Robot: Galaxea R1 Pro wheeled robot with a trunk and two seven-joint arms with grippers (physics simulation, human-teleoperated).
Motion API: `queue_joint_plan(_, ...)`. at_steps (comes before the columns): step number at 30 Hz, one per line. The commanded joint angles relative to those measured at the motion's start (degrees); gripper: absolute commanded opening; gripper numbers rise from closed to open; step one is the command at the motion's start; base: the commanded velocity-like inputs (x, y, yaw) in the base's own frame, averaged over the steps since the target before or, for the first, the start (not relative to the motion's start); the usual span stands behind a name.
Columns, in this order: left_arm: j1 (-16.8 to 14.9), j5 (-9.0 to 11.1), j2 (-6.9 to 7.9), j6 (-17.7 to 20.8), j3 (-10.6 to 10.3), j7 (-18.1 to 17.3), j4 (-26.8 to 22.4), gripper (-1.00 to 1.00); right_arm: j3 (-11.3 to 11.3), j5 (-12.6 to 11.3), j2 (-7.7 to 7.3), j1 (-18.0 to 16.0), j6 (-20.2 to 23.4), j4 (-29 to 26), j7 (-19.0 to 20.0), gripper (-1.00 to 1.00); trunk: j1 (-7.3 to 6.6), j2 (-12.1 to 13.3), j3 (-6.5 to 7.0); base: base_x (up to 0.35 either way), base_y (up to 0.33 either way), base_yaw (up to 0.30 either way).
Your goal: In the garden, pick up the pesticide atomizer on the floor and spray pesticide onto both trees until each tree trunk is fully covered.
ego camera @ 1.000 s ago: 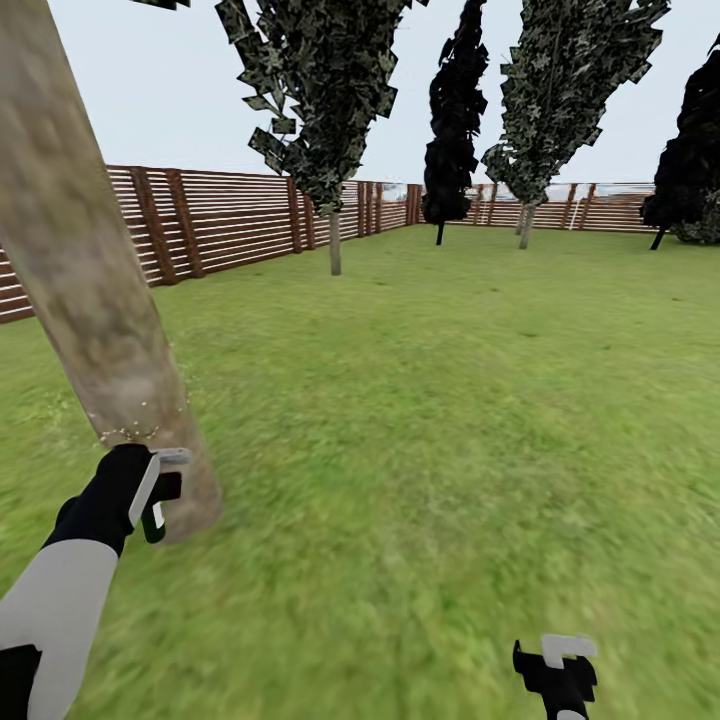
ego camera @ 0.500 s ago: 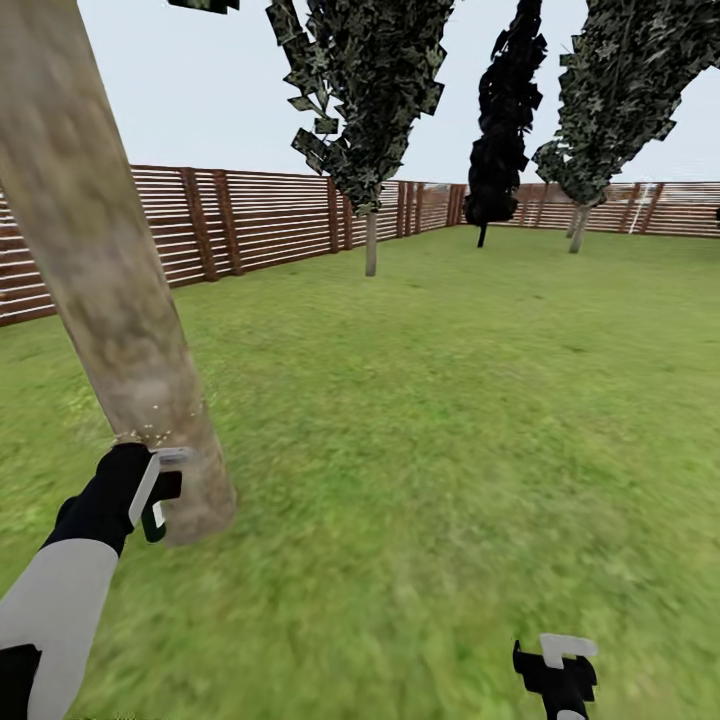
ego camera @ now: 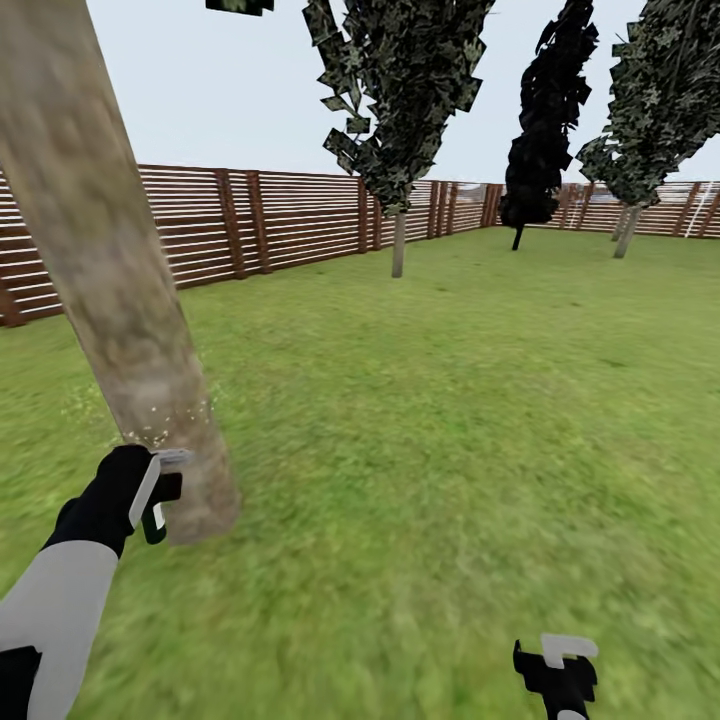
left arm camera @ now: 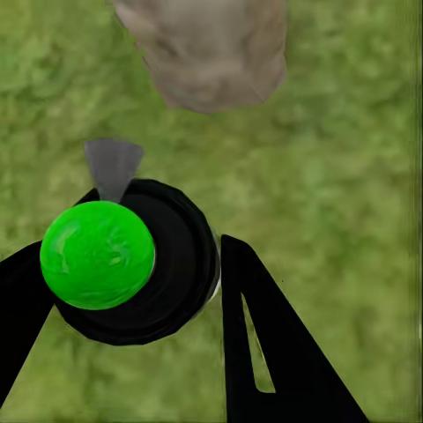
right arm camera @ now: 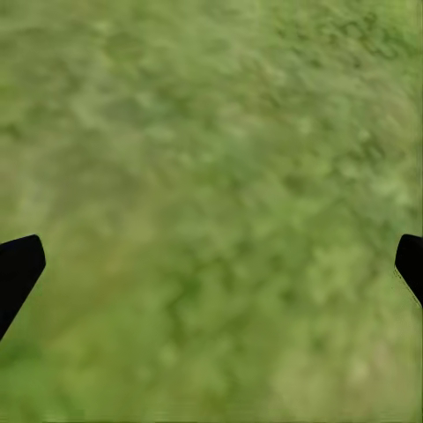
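Setting: green lawn (ego camera: 450, 420) inside a brown slatted fence (ego camera: 220, 225); pale sky above.
Near trunk: thick grey-beige tree trunk (ego camera: 110, 260) leaning across the left of the head view, its foot in the grass; its base also shows in the left wrist view (left arm camera: 207, 53).
Pesticide: fine whitish specks (ego camera: 160, 430) dusted on the lower trunk, just above the gripper.
Left gripper (ego camera: 160, 495): held low beside the trunk base — black fingers (left arm camera: 264, 335) clamped on the atomizer, one on each side of it.
Atomizer: pesticide atomizer (left arm camera: 141, 264) sits between the left fingers, off the ground; dark round body seen end-on, round top rendered bright green here, grey nozzle pointing at the trunk base.
Right gripper (ego camera: 558, 668): low at the right of the head view, over bare grass; fingers wide apart, the tips (right arm camera: 19, 264) at opposite edges of the right wrist view, nothing between them.
Background: thin-trunked leafy tree (ego camera: 400, 110) by the fence; a black narrow cypress (ego camera: 545, 120) farther back — well apart from the arms.
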Motion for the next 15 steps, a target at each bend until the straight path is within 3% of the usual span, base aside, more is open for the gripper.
queue_joint_plan(1,-0.03,-0.11,-0.02,0.25,0.06,0.05,-0.08,-1.00,-0.36,0.61,0.00,-0.06,-0.24,0.12,-0.18,1.00,0.01,-0.02,-0.05,0.237,-0.217,0.001)
queue_joint_plan(11,-0.02,-0.20,-0.02,0.25,0.06,0.05,-0.06,-1.00,-0.39,0.61,-0.01,-0.06,-0.24,0.12,-0.18,1.00,0.01,-0.02,-0.05,0.237,-0.217,0.001)
queue_joint_plan(15,-0.02,-0.17,-0.02,0.25,0.06,0.05,-0.07,-1.00,-0.39,0.61,-0.01,-0.06,-0.24,0.12,-0.18,1.00,0.01,-0.02,-0.05,0.231,-0.225,0.191)
